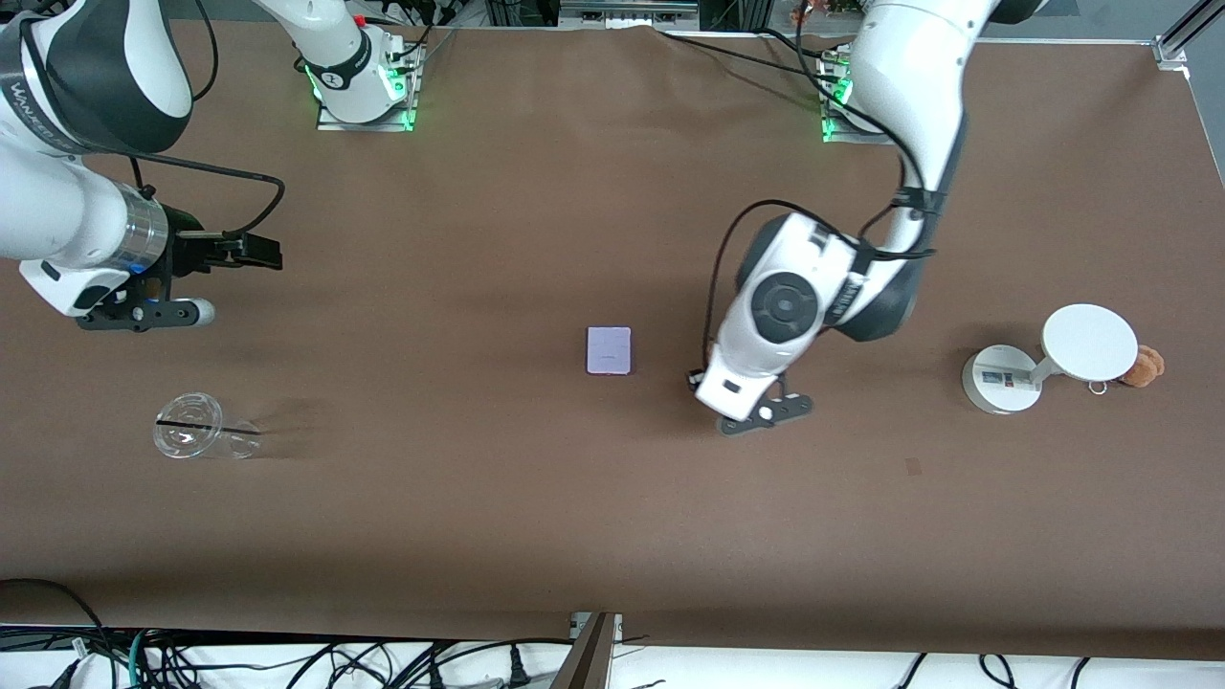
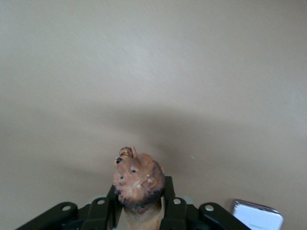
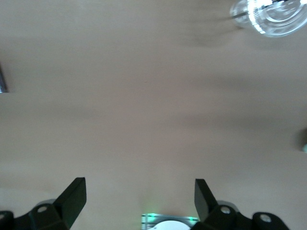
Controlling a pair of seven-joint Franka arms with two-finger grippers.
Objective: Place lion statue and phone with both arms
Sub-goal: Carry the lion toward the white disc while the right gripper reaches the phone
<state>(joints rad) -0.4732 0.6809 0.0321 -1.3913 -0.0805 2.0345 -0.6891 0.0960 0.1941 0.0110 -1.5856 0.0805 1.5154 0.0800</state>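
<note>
The lion statue (image 2: 138,179), a small brown-orange figurine with a darker mane, is clamped between my left gripper's (image 2: 139,208) fingers, head sticking out past the fingertips. In the front view my left gripper (image 1: 754,400) hangs over the table beside the phone (image 1: 609,350), toward the left arm's end, and the hand hides the lion. The phone is a flat pale lilac rectangle lying mid-table; its corner shows in the left wrist view (image 2: 257,216). My right gripper (image 1: 256,251) is open and empty over bare table at the right arm's end; its fingers stand wide apart in the right wrist view (image 3: 139,196).
A clear plastic cup (image 1: 196,428) stands upright near the right arm's end, also in the right wrist view (image 3: 271,17). A white round-headed stand (image 1: 1043,359) with a brown plush bear (image 1: 1144,366) beside it stands at the left arm's end.
</note>
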